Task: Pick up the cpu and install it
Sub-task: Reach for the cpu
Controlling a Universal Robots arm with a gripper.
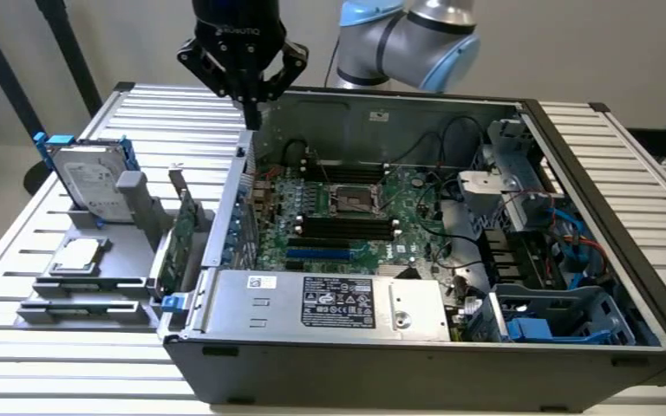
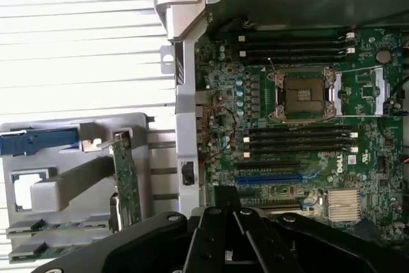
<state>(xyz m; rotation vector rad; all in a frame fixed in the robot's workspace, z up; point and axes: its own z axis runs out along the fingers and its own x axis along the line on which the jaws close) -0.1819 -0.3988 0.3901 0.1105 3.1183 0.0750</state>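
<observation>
End effector (image 1: pixel 251 114): fingers drawn to a narrow tip with nothing between them, as far as the exterior view lets me judge. It hangs just above the far corner of the case wall (image 1: pixel 244 186).
Cpu (image 1: pixel 79 256): lies flat in a grey holder (image 1: pixel 125 277) on the slatted counter (image 1: pixel 32 364), outside the case, at about 7 o'clock from the end effector in the exterior view.
Socket (image 1: pixel 356 199): open on the board, at about 4 o'clock from the end effector.
Risk, wall: a straight descent here would likely strike the wall's top edge.
Risk, grasp: the chip is thin, so a shallow pinch could slip or tilt it.
Risk, seating: a tilted drop could harm the socket contacts.
Edges: hard drive (image 1: pixel 84 182) at 12 o'clock of the cpu, upright card (image 1: pixel 179 238) at 3 o'clock.
Open room: free from above over both cpu and socket.
</observation>
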